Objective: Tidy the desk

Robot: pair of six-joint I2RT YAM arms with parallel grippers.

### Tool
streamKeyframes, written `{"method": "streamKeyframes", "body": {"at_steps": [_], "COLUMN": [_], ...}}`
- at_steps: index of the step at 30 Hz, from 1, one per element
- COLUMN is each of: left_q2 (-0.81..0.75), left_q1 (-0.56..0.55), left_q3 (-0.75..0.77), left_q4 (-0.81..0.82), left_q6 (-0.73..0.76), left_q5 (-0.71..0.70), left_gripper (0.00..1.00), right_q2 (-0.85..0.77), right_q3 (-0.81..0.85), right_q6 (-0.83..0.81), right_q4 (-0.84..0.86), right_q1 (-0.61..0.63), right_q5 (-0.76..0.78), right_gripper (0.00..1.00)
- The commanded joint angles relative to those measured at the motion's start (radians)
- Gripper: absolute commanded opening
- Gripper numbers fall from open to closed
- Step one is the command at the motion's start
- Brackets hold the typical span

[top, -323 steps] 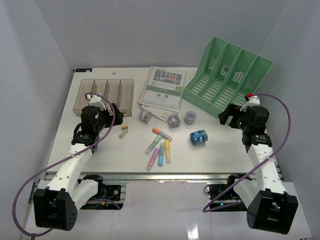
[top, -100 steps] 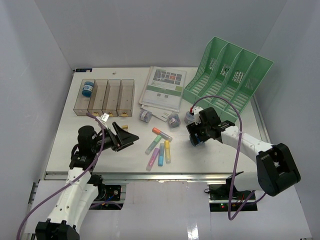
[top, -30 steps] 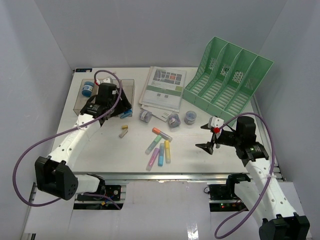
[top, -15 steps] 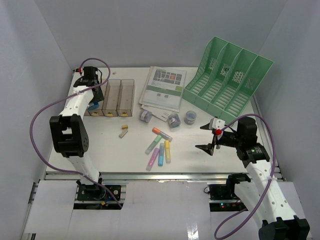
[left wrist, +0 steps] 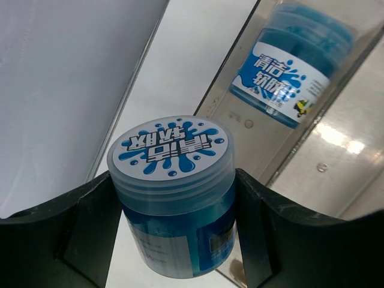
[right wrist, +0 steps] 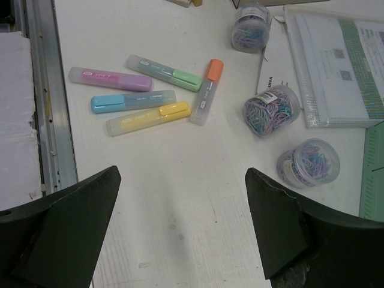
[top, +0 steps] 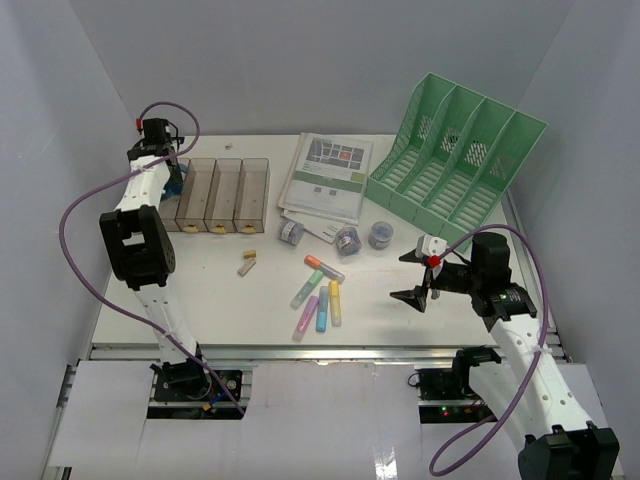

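The desk (top: 200,290) is the wide white tabletop. At its back left corner my left gripper (top: 170,178) is shut on a blue jar (left wrist: 171,180) with a splash-print lid, held tilted beside the left end wall of the smoky tray (top: 225,195). A second blue jar (left wrist: 288,72) shows through that wall. My right gripper (top: 412,275) hangs open above bare desk at the right, nothing between its fingers (right wrist: 282,228). Several highlighters (top: 320,295) lie loose mid-desk; in the right wrist view the highlighters (right wrist: 149,117) lie ahead to the left.
Three paper-clip jars (top: 348,240) stand by a stack of booklets (top: 325,175). A green file rack (top: 455,150) sits at the back right. A small tan piece (top: 247,263) lies in front of the tray. The side wall is close to the left arm.
My left arm has swung from over the tray's middle to its far left end, carrying the blue jar. The right arm has moved from near the file rack to over bare desk, open.
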Motion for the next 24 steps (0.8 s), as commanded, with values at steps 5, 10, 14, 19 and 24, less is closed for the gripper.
{"method": "streamKeyframes", "body": {"at_steps": [5, 10, 14, 19, 24], "left_q2": [0.041, 0.022, -0.008, -0.081, -0.183], "left_q1": [0.002, 0.002, 0.002, -0.001, -0.047], "left_q3": [0.076, 0.07, 0.051, 0.026, -0.004], "left_q4": [0.011, 0.008, 0.008, 0.004, -0.007], "left_q6": [0.027, 0.013, -0.003, -0.03, -0.07], "left_q5": [0.061, 0.047, 0.048, 0.092, 0.233], "left_gripper": [0.47, 0.84, 0.95, 0.98, 0.97], "right_q2": [0.021, 0.023, 0.028, 0.039, 0.048], "right_q3": [0.023, 0.022, 0.024, 0.023, 0.021], "right_q6": [-0.017, -0.021, -0.027, -0.038, -0.044], "right_q4": [-0.012, -0.012, -0.019, -0.029, -0.03], "right_q1": [-0.004, -0.004, -0.004, -0.004, -0.005], "right_q5": [-0.018, -0.017, -0.018, -0.019, -0.007], "right_gripper": [0.91, 0.91, 0.91, 0.91, 0.91]}}
